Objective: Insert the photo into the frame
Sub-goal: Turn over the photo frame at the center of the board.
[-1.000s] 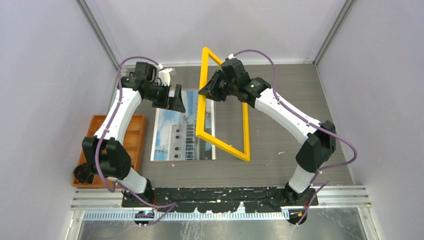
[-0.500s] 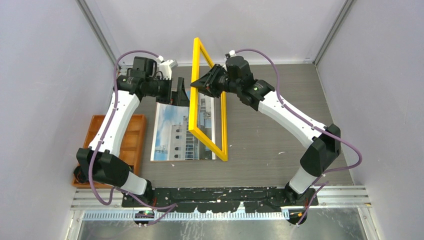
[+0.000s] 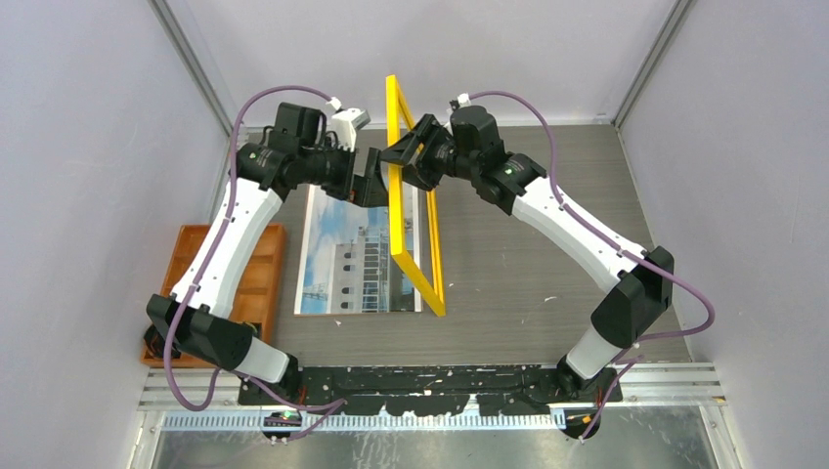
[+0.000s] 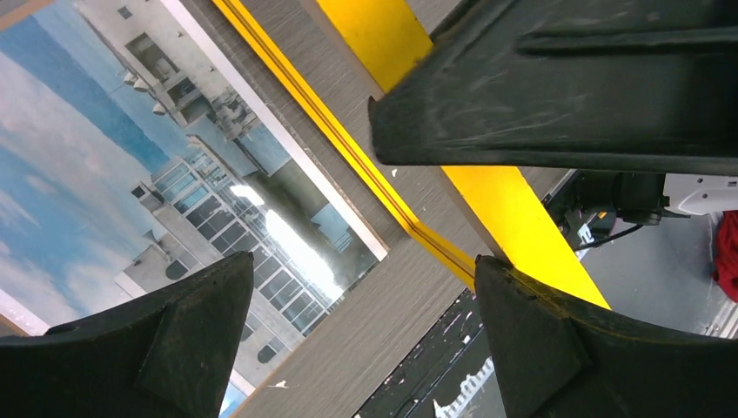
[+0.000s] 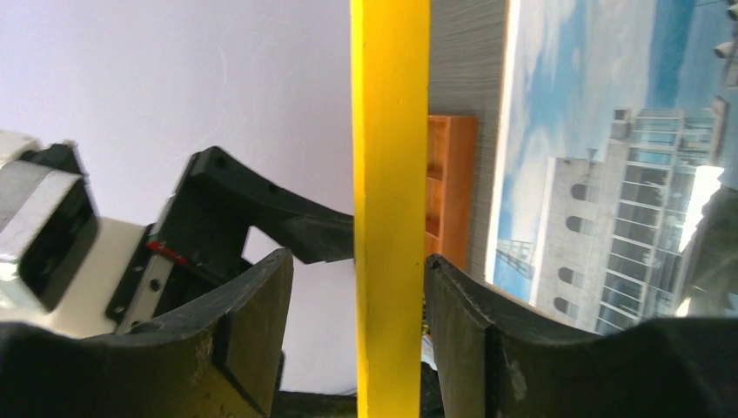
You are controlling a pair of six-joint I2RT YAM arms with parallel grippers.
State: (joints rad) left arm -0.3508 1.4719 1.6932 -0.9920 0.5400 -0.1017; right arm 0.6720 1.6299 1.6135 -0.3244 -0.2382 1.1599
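The frame (image 3: 395,225), bright yellow, stands almost on edge over the table, its lower corner down by the photo's right side. My right gripper (image 3: 406,156) is at its upper bar. In the right wrist view the frame (image 5: 390,174) runs between the fingers of that gripper (image 5: 358,257): a gap shows on the left and the right finger is close against the bar, so it is open. My left gripper (image 3: 376,181) is wide open just left of the same bar. Its right fingertip (image 4: 522,313) lies against the frame (image 4: 513,218). The photo (image 3: 342,254) lies flat, picture side up.
An orange compartment tray (image 3: 262,274) sits at the left edge of the table, beside the left arm. Grey walls close in the back and both sides. The arm bases and a black rail run along the near edge.
The frame has swung from a slant to nearly upright. My right gripper's jaws have parted from their grip on the bar. My left gripper has moved right, up to the frame.
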